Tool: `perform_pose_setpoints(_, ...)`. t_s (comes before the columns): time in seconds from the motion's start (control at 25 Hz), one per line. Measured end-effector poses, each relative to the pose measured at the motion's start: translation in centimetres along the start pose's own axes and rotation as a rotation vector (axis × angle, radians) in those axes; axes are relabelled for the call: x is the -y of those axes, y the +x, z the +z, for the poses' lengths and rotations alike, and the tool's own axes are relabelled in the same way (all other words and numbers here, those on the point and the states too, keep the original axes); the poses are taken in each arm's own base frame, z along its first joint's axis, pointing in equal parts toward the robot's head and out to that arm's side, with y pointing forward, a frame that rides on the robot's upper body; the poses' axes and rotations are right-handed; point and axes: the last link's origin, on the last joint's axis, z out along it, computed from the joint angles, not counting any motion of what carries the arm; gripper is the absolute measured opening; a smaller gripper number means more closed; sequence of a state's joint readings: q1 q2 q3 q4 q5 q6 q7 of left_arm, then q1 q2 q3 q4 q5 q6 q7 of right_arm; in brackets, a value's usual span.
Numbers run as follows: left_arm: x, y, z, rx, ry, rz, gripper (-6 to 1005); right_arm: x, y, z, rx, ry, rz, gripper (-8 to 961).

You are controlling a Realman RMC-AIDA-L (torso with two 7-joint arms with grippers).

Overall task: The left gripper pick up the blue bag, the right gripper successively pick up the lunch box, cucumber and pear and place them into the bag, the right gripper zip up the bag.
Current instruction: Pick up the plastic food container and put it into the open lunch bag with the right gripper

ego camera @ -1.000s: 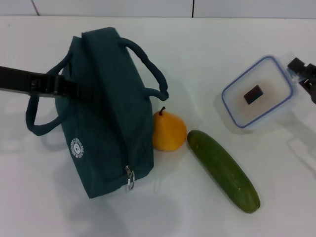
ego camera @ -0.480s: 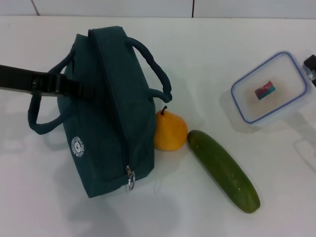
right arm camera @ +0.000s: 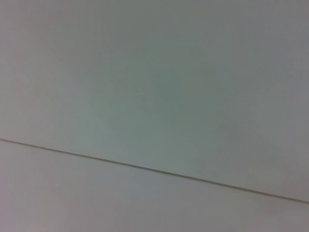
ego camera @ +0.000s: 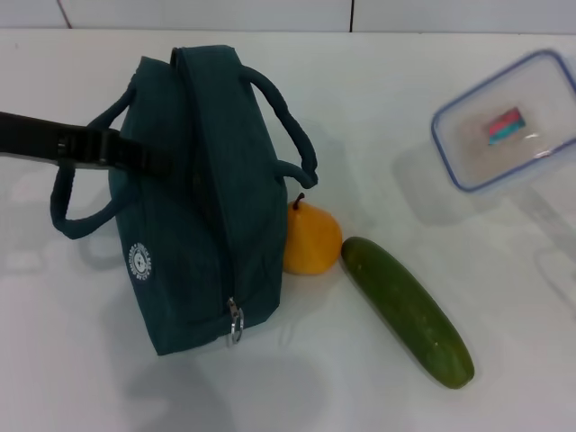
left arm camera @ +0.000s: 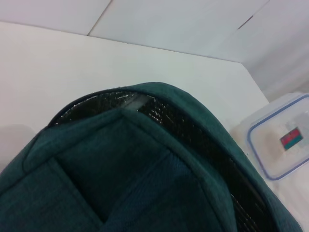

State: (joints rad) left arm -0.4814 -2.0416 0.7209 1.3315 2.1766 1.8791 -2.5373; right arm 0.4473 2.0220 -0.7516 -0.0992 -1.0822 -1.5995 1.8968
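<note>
A plain white counter point(ego camera: 378, 108) is seen backed by a white tiled wall along the 12 o'clock edge of the head view; the blue bag point(ego camera: 202, 207) is stood at around 9 o'clock of centre, tilted a bit, its zip ring point(ego camera: 235, 331) hanging at the near end and the round white logo point(ego camera: 139, 261) showing on its side; the left end effector point(ego camera: 153, 162) is reached in from 9 o'clock on a black arm and is pressed against the bag's side between the two loop handles, clenched on the fabric by the look of it, though the fingertips themselves are hidden; in the left wrist view the bag's mouth is seen parted, with silver foil lining point(left arm camera: 159, 113) showing along the opening.

The pear point(ego camera: 310, 238) is sat touching the bag's side at about 3 o'clock of it; the cucumber point(ego camera: 407, 310) is laid just beside the pear, running diagonally toward 5 o'clock.

The lunch box point(ego camera: 508, 121) is seen up at 2 o'clock, tilted and partly cut by the frame edge, its shadow thrown on the counter below, so it looks lifted clear; the red-and-teal sticker point(ego camera: 506, 125) is visible through it; the right end effector isn't caught in any view, but it's holding the lunch box up; only blank wall is shown by the right wrist view.
</note>
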Motion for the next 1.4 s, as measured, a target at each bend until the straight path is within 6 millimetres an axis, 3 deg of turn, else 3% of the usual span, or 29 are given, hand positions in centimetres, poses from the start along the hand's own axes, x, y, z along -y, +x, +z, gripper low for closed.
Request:
perform_pose_setpoints(0.44,-0.2,0.4,0.2,0.002,-0.005,0.026,42,-1.3,0.6,2.6,0.017,-0.116,0.091,96)
perform_pose_setpoints(0.88,-1.3,1.0,1.5,0.044,-0.027,0.079,42,-3.5,1.0,7.3,-0.048,-0.241,0.116,96)
perform_pose_setpoints(1.4,-2.3,2.1,1.5,0.013,-0.068,0.121,42,-6.8,2.1,13.8,-0.167,-0.361,0.095,95)
